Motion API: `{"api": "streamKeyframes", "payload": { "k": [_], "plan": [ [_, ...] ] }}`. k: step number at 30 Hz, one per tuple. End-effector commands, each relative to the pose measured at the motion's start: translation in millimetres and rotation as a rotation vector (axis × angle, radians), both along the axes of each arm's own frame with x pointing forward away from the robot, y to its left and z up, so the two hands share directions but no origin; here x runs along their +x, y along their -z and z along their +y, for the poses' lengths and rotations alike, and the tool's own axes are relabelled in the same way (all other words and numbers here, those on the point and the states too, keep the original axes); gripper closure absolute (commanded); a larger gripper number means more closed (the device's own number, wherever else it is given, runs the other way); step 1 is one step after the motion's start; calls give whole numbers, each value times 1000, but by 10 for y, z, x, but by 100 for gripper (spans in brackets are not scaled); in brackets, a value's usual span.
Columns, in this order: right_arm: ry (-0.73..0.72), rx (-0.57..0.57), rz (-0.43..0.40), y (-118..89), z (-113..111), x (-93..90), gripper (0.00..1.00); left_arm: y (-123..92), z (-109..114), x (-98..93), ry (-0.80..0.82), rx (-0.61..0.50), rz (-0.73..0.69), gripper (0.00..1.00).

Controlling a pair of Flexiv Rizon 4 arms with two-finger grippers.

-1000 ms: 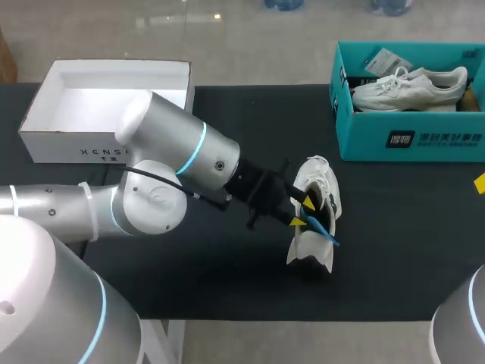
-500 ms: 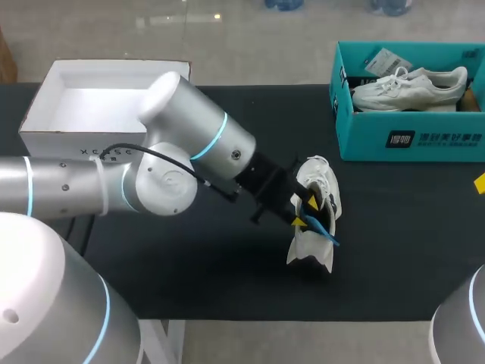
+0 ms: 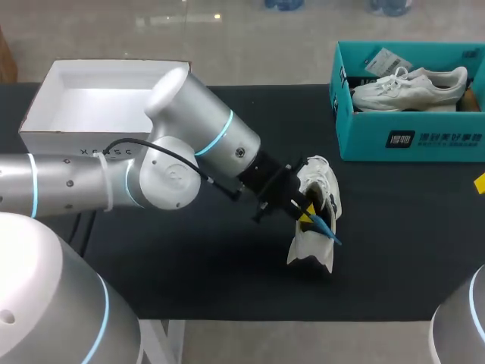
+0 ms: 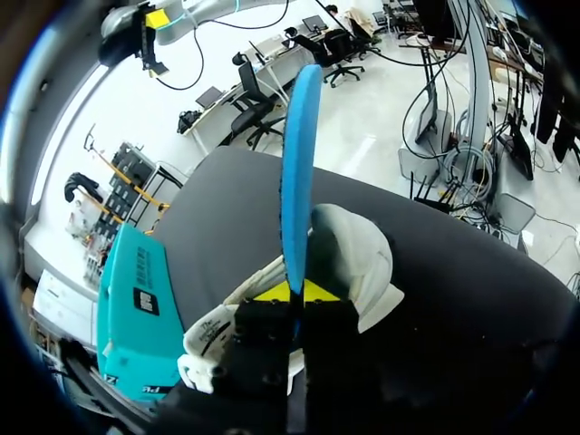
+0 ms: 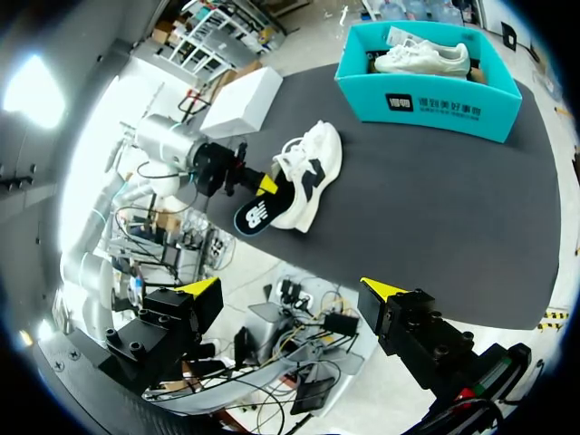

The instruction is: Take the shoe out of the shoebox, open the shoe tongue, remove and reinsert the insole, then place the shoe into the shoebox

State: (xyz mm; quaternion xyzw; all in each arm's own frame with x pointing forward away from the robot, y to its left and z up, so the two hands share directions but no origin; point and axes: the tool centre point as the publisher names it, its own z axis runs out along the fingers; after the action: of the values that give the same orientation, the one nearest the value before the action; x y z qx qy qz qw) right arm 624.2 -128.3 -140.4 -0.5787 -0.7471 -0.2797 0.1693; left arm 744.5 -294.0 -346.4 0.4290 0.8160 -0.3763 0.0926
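L hand clamped on blue insole, edge-up betw. fingers, just over white shoe; R hand apart.

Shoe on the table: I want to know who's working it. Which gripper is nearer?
Left. The left gripper is at the shoe, shut on the blue insole sticking out of it. The right gripper hangs open, far off to the side.
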Motion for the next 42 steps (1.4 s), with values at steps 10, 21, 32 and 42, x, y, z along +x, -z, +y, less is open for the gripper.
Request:
{"api": "streamKeyframes", "payload": {
  "k": [10,21,32,42],
  "plan": [
    [45,16,-58,17,-3,-94,0,-268,20,-76,11,-106,-32,100],
    [45,16,-58,17,-3,-94,0,-452,30,-210,14,-187,-44,100],
    [45,16,-58,17,-3,-94,0,-568,51,-354,15,-287,-59,100],
    [45,16,-58,17,-3,-94,0,-414,49,-416,24,-279,-39,100]
  ]
}}
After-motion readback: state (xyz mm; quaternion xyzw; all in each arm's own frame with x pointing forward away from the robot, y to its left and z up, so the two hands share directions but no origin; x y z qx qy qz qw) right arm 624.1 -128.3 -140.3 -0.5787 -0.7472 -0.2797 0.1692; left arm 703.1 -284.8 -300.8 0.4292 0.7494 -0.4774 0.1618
